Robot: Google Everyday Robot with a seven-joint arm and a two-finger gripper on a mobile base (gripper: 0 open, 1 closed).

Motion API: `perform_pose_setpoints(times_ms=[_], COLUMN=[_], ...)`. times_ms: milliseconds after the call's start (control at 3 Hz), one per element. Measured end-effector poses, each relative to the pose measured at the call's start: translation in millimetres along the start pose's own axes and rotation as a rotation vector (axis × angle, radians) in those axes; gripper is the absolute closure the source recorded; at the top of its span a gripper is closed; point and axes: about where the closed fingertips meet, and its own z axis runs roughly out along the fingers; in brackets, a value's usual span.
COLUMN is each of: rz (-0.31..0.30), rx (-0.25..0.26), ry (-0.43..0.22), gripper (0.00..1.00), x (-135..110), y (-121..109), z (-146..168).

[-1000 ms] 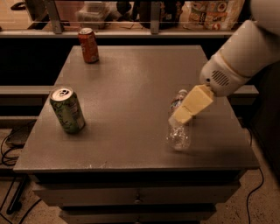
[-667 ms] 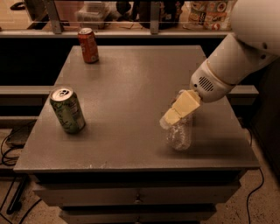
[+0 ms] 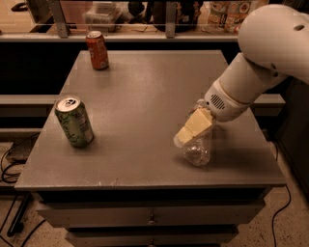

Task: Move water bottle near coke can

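Observation:
The water bottle [image 3: 197, 151], clear crinkled plastic, is on the near right part of the grey table [image 3: 145, 91]; its upper part is hidden behind my gripper. My gripper [image 3: 189, 132], pale yellow at the end of the white arm, is down over the bottle, covering its top from the right. The coke can [image 3: 97, 50], red-orange with a silver top, stands upright at the far left corner of the table, far from the bottle and the gripper.
A green-patterned can [image 3: 74, 121] with a silver top stands upright near the table's left edge. A shelf with clutter [image 3: 145, 14] runs behind the table. The table has drawers [image 3: 149, 217] below its front edge. Cables lie on the floor at the left.
My gripper has swung left and lower over the bottle, and the arm has come further into view. The bottle and both cans have stayed where they were.

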Motion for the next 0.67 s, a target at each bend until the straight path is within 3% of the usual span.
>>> perform_pose_setpoints(times_ms=[667], rz=[0.016], rx=[0.041], ry=[0.007], gripper=[0.63], x=[-1.4], y=[5.3], z=[0.9])
